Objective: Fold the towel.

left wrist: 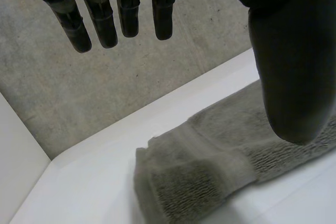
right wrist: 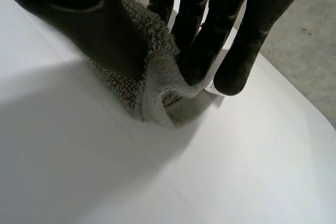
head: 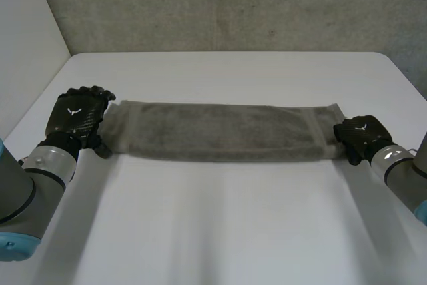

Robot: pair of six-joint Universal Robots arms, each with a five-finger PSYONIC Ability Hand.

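The right hand [head: 360,135] is pinching the towel [head: 220,131] near the table's [head: 220,225] right edge, likely for folding; the left hand [head: 80,115] is hovering open.

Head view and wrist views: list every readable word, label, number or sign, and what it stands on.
None can be read.
On the towel, a white tag at the right hand's fingertips: print illegible.
On the left hand and right hand: a white emblem, no letters.

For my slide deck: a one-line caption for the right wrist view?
Right hand pinches one end of the towel between thumb and fingers on the white table.
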